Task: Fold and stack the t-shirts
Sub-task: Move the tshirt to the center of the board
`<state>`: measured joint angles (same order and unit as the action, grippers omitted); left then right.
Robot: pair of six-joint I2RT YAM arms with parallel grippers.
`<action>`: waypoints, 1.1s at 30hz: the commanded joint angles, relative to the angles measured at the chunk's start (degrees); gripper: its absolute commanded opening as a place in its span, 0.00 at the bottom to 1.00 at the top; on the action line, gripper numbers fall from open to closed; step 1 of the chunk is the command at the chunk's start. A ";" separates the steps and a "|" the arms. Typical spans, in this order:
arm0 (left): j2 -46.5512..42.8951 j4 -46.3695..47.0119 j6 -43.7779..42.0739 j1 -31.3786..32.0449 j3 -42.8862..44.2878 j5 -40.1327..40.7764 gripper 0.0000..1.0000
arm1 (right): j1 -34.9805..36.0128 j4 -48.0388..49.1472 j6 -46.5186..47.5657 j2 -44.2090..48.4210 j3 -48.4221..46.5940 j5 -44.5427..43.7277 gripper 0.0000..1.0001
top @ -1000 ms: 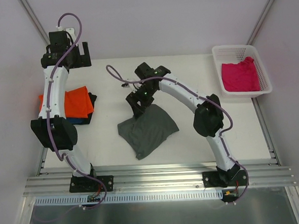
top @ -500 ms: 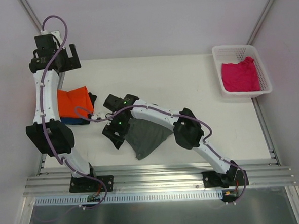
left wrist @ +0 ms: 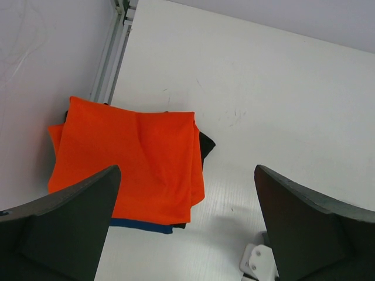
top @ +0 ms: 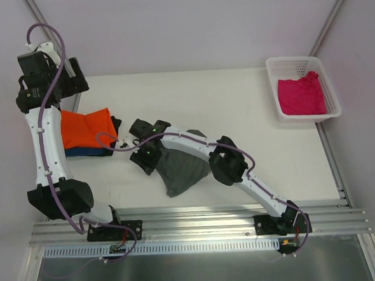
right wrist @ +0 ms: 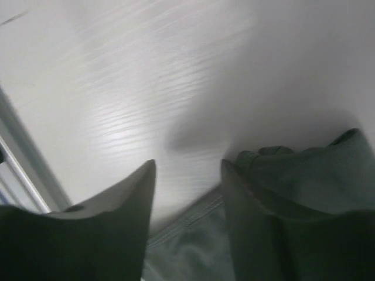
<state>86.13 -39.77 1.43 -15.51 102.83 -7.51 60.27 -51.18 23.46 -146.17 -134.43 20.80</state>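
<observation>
Right gripper has moved down to the grey shirt's left edge and is closing there; its jaws stand partly spread. Left gripper is spread wide.

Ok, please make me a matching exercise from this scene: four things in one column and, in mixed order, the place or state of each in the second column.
Column one:
1. bright orange cloth t-shirt
2. dark grey cloth t-shirt
3. magenta pink cloth t-shirt
4. left end effector

Column two:
A. inside the white plastic mesh basket
B. raised, jaws wide open, holding nothing
C. folded, topmost of a pile with a blue cloth t-shirt below
D. in the middle of the white table, at the right end effector

Pairs: 1-C, 2-D, 3-A, 4-B.
</observation>
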 commanded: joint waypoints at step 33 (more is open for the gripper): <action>-3.95 0.22 1.56 -2.07 -3.86 -3.83 0.99 | -1.03 7.14 2.46 4.58 2.51 -13.94 0.58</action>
<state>85.65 -39.88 3.55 -16.75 99.61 -10.44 59.53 -44.03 24.97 -139.41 -129.71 7.66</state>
